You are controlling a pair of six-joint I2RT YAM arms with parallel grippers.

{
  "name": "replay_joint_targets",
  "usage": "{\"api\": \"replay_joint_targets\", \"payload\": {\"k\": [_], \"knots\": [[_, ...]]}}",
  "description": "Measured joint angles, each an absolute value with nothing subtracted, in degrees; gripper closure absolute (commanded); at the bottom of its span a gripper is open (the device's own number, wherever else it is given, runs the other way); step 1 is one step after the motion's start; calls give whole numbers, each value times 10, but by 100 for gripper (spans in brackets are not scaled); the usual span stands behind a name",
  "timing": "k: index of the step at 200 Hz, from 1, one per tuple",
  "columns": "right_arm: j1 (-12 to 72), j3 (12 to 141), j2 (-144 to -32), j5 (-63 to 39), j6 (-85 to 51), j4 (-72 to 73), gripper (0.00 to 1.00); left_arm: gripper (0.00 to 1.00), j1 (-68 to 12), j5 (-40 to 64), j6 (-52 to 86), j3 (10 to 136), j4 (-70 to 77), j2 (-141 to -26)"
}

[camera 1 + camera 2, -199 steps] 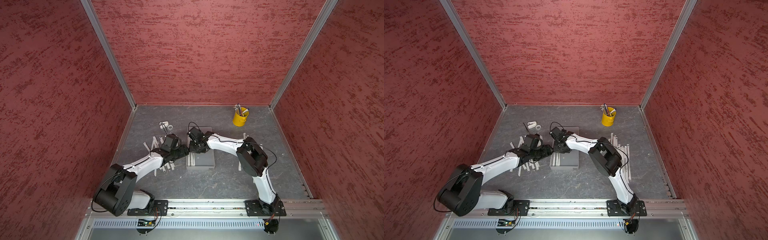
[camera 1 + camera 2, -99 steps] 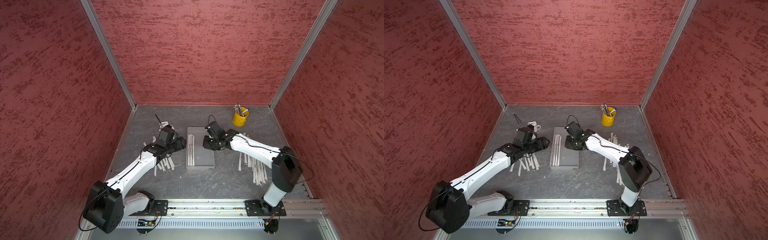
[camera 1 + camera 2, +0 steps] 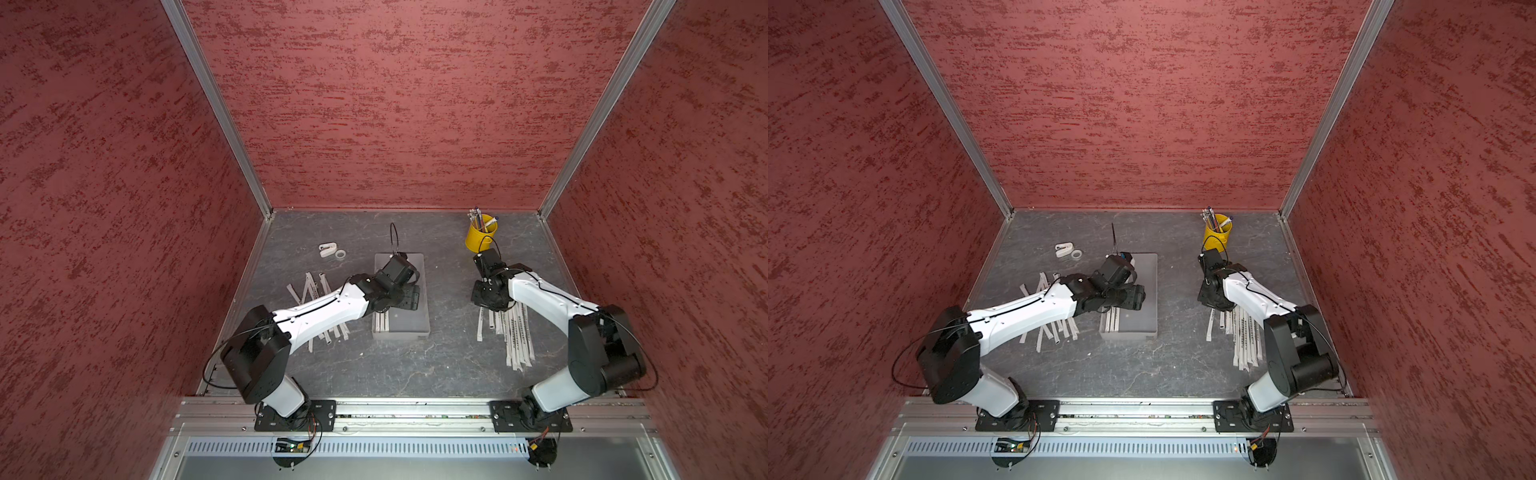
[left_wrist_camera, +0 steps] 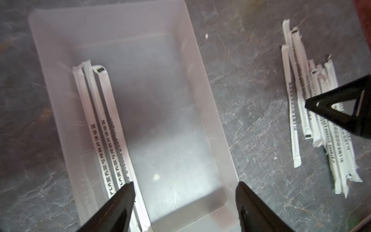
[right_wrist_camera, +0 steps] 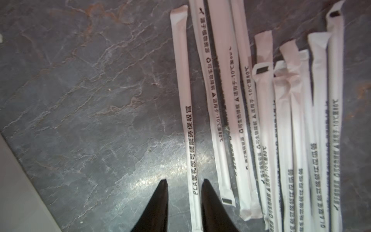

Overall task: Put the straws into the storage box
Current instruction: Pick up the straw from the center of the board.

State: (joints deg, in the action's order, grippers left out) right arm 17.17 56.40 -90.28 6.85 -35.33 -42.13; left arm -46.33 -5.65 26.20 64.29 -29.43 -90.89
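Note:
The storage box [image 3: 409, 322] [image 3: 1142, 324] is a shallow translucent tray mid-table, and three straws [image 4: 100, 120] lie along one long wall [image 4: 210, 112] inside it. My left gripper [image 4: 184, 186] [image 3: 409, 297] hangs over the box, open, with nothing between its fingers. Loose straws lie in a left pile [image 3: 307, 286] [image 3: 1046, 328] and a right pile [image 3: 515, 332] [image 3: 1246, 336]. My right gripper [image 5: 184, 181] [image 3: 486, 299] is low at the far end of the right pile. It stands open astride the outermost straw [image 5: 184, 100], with a gap beside one finger.
A yellow cup [image 3: 478, 239] [image 3: 1216, 237] holding pens stands at the back right, just behind the right wrist. A white tape dispenser [image 3: 328, 249] and a small roll [image 3: 340, 254] lie at the back left. Red walls close in three sides.
My left gripper has moved from the box's left edge to above the box and opened wider. My right gripper has left the box, swung right to the right pile and opened.

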Motion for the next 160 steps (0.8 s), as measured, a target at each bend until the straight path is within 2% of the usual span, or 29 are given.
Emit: {"api": "replay_joint_targets", "payload": {"k": [25,59,105,135,160], "knots": [[167,562,-942,69,-353,-395,71,17,-457,-46,265,637,-295,-915],[158,543,-960,69,-353,-366,78,18,-442,-30,272,627,-287,-911],[157,538,-962,67,-349,-335,97,18,-417,-11,283,604,-275,-887],[184,540,-936,67,-346,-356,98,18,-354,3,298,557,-265,-818],[259,590,-889,63,-359,-404,98,19,-277,3,303,519,-266,-743]]}}
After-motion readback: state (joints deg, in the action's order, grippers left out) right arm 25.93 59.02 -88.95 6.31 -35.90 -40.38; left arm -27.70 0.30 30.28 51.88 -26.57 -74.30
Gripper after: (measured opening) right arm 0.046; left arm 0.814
